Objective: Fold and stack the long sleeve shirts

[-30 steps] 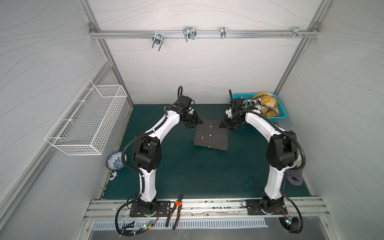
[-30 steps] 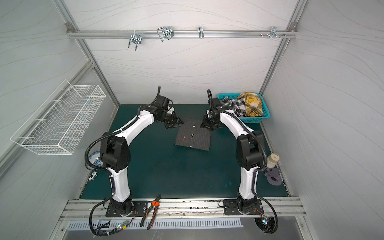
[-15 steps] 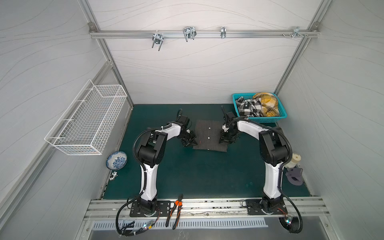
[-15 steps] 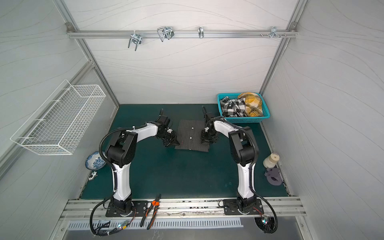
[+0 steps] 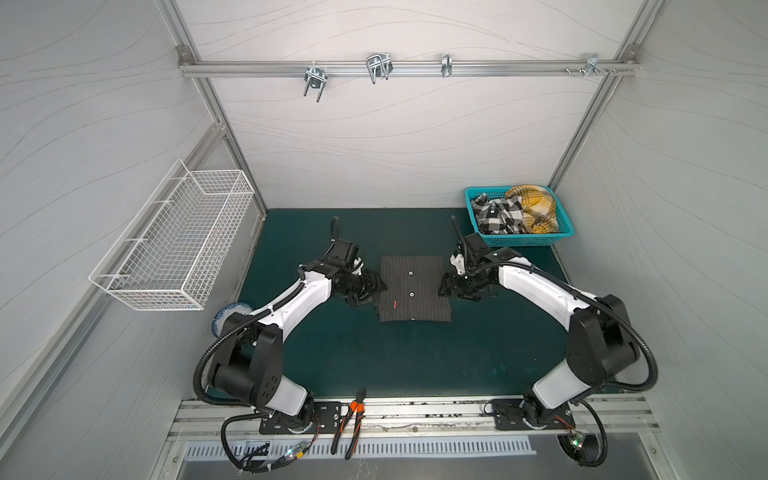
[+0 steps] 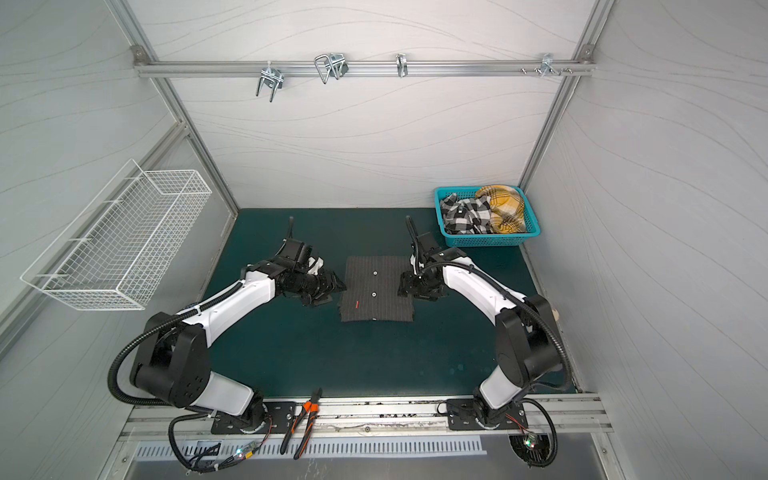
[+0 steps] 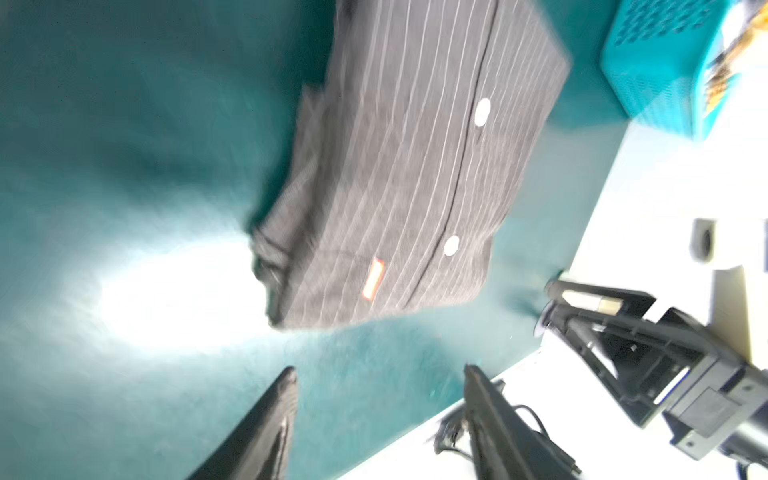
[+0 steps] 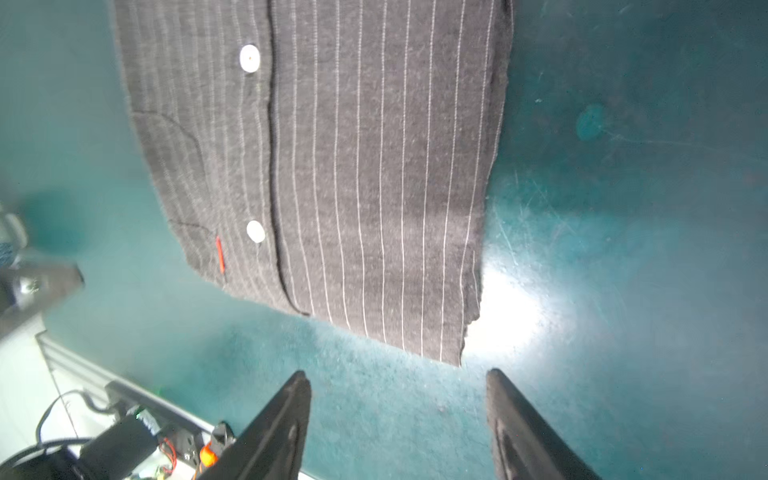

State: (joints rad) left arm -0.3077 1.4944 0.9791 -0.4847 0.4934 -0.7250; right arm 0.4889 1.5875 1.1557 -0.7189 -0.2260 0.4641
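One long sleeve shirt (image 5: 413, 291) lies folded into a flat rectangle on the green mat, in the middle of both top views (image 6: 376, 291). It is charcoal grey with pale pinstripes, white buttons and a small red tag. My left gripper (image 5: 378, 287) stands open just off its left edge, and in the left wrist view (image 7: 380, 372) only mat shows between the fingers. My right gripper (image 5: 442, 289) stands open just off its right edge. In the right wrist view (image 8: 397, 376) the shirt (image 8: 332, 166) lies a little beyond the tips, untouched.
A teal basket (image 5: 521, 240) at the back right holds a crumpled black-and-white checked garment (image 5: 498, 214) and a yellow plaid one (image 5: 536, 208). A white wire basket (image 5: 174, 241) hangs on the left wall. Orange-handled pliers (image 5: 353, 419) lie on the front rail. A blue-patterned bowl (image 5: 226, 318) sits behind the left arm.
Both grippers came forward from the shirt's far edge and are now opening. The shirt now lies a little nearer the front.
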